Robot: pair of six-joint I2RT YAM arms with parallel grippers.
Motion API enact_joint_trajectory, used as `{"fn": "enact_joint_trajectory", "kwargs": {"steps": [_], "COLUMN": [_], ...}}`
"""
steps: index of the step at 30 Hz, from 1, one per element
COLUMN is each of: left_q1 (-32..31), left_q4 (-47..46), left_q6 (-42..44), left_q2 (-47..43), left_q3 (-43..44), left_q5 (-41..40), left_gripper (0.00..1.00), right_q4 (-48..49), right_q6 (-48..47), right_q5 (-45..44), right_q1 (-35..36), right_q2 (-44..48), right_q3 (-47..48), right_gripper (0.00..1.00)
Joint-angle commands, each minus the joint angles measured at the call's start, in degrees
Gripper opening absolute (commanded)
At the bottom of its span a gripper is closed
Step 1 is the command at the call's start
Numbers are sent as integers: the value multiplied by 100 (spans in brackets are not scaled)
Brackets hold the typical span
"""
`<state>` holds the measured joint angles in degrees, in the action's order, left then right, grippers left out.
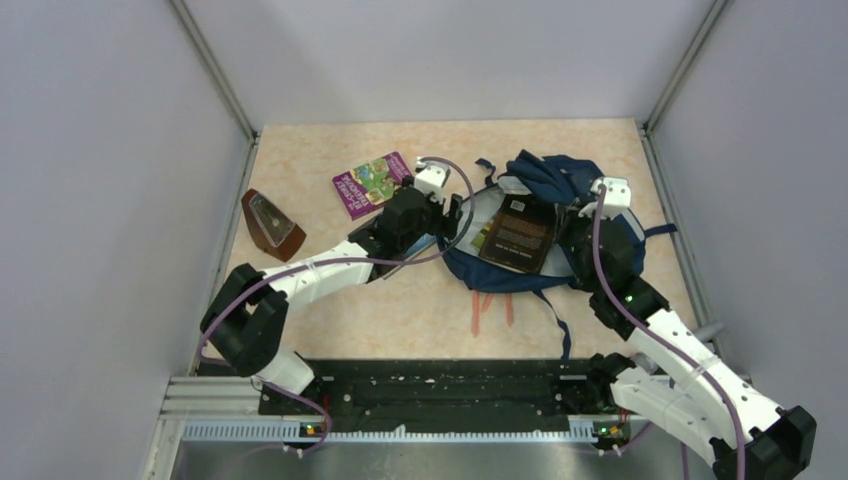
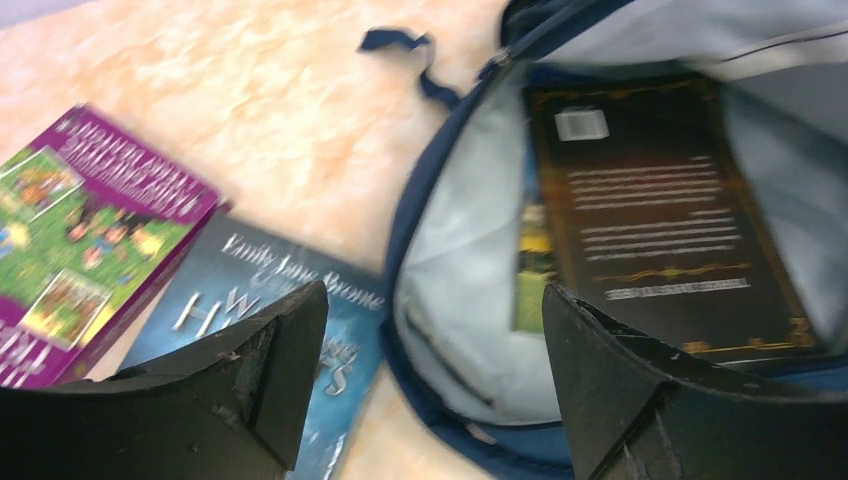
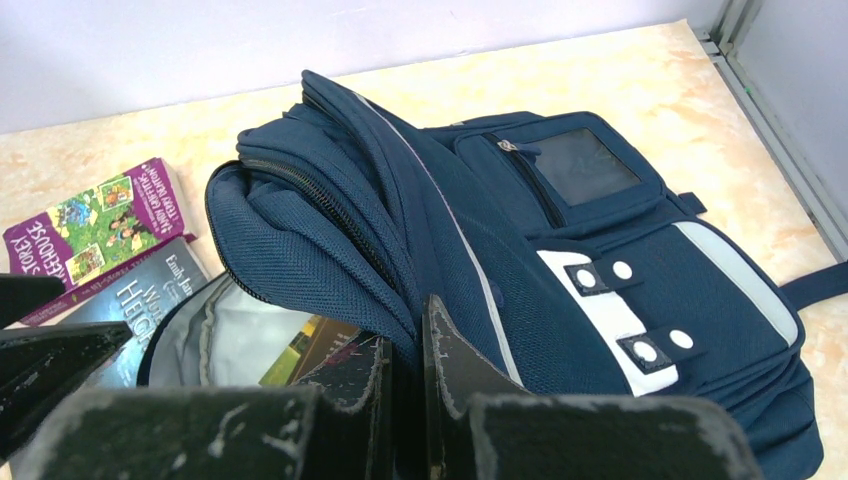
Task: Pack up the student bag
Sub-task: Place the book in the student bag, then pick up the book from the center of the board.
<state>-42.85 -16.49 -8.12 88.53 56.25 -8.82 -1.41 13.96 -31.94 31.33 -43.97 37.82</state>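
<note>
Two books are lying outside, purple book (image 1: 372, 183) and blue book (image 2: 250, 275), at ten o'clock of the bag (image 1: 545, 175), itself sitting at the table's (image 1: 420, 310) two o'clock, dark book (image 1: 518, 232) inside. Left gripper (image 2: 430, 300) is hovering wide open, empty, at the mouth; right gripper (image 3: 405, 330) is clamping the flap up. Best next, I'd say: pinching blue book's free edge, sliding it flat under the flap. Bare table is lying toward six o'clock.
</note>
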Motion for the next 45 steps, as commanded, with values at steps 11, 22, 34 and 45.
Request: {"fn": "enact_joint_trajectory", "kwargs": {"steps": [11,22,34,45], "left_q1": [1979,3041,3134,3125], "left_q4": [1581,2001,2608,2349], "left_q6": [-566,-857,-1146,-1621], "left_q2": [229,896,1373,848], "left_q3": [34,152,518,-274], "left_q5": [54,754,1419,2156], "left_gripper": [82,82,79,76], "right_q4": [661,624,627,-501], "right_q6": [127,88,106,322], "right_q5": [-133,-184,-197,254], "right_q1": [-31,-31,-31,-30], "right_q2": [382,407,384,647], "right_q3": [138,116,51,199], "right_gripper": [0,0,0,61]}}
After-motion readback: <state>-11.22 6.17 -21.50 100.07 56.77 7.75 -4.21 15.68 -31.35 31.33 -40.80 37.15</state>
